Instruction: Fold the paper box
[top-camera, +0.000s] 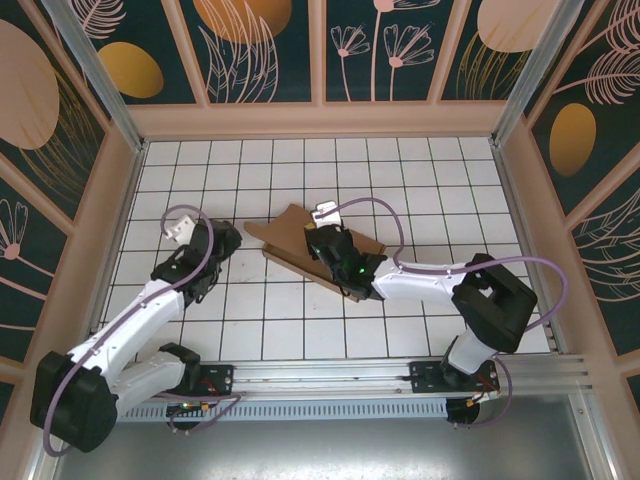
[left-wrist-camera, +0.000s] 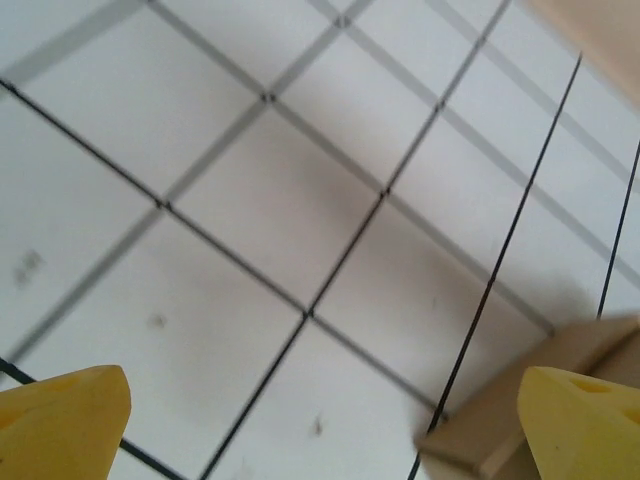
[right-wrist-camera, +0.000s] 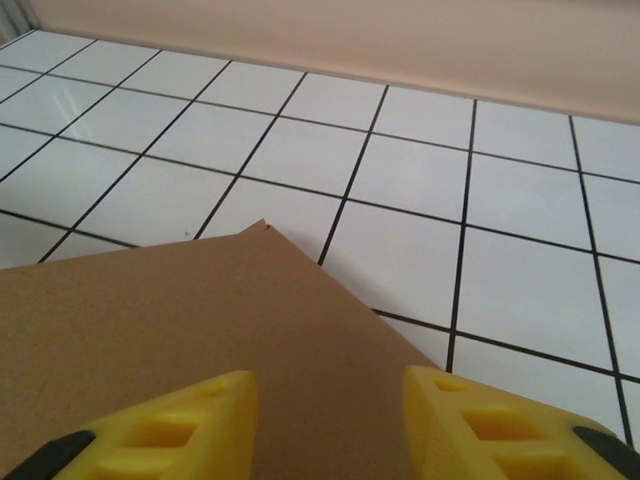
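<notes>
Right gripper (top-camera: 332, 250) set over the paper box (top-camera: 285, 232); left gripper (top-camera: 218, 243) spread wide beside it.

Item: paper box, plain brown cardboard, lying on the white gridded table (top-camera: 400, 180). Right gripper (right-wrist-camera: 328, 385): over the box's right half. In its wrist view the yellow fingers (right-wrist-camera: 190, 420) stand partway apart above the broad brown face (right-wrist-camera: 200, 320), whose pointed corner lies just ahead of them. Whether they clamp the board cannot be told. Left gripper (left-wrist-camera: 325, 390): near the box's left corner, jaws fully apart with bare tile between them. In its wrist view a tan corner of the box (left-wrist-camera: 480, 440) sits just beside the right finger (left-wrist-camera: 580, 420).
</notes>
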